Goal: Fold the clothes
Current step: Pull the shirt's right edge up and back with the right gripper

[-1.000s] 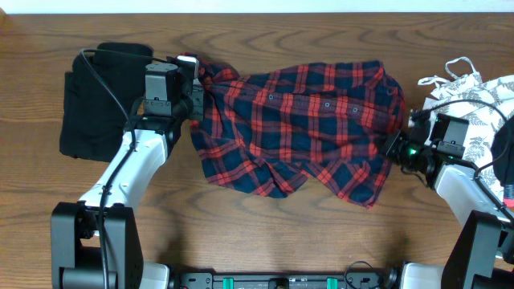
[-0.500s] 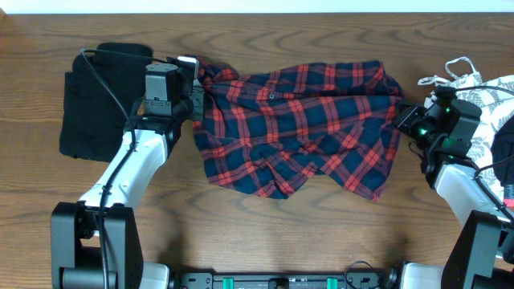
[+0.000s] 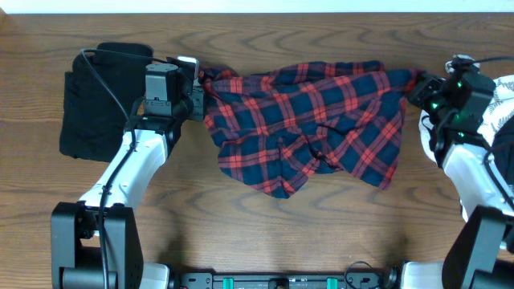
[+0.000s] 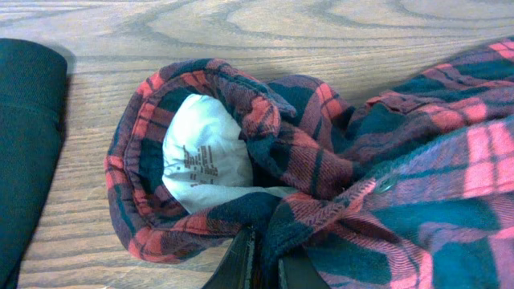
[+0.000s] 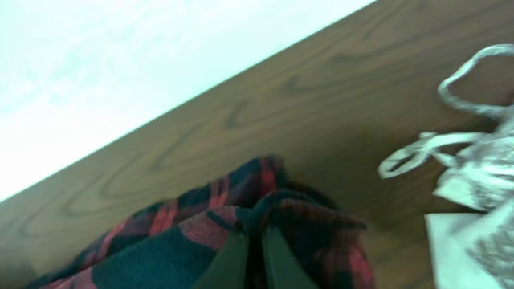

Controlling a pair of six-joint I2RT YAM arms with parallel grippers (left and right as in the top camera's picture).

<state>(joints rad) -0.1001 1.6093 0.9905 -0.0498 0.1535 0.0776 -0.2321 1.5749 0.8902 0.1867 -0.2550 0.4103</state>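
The red-and-navy plaid shirt [image 3: 309, 124] hangs stretched and crumpled between my two grippers across the middle of the table. My left gripper [image 3: 197, 87] is shut on its left end near the collar; the left wrist view shows the white neck label [image 4: 205, 156] and my fingers [image 4: 265, 265] pinching plaid cloth. My right gripper [image 3: 418, 84] is shut on the shirt's right end, raised near the table's far edge; the right wrist view shows the fingers [image 5: 250, 241] pinching the plaid [image 5: 161, 249].
A black garment [image 3: 96, 100] lies folded at the far left, also in the left wrist view [image 4: 24, 144]. A white leaf-print garment [image 3: 486, 108] with straps lies at the right edge, also in the right wrist view [image 5: 474, 168].
My right gripper has lifted and carried the shirt's right end up toward the far edge. The shirt has stretched taut along its top and its lower edge has drawn in. The left arm stayed put.
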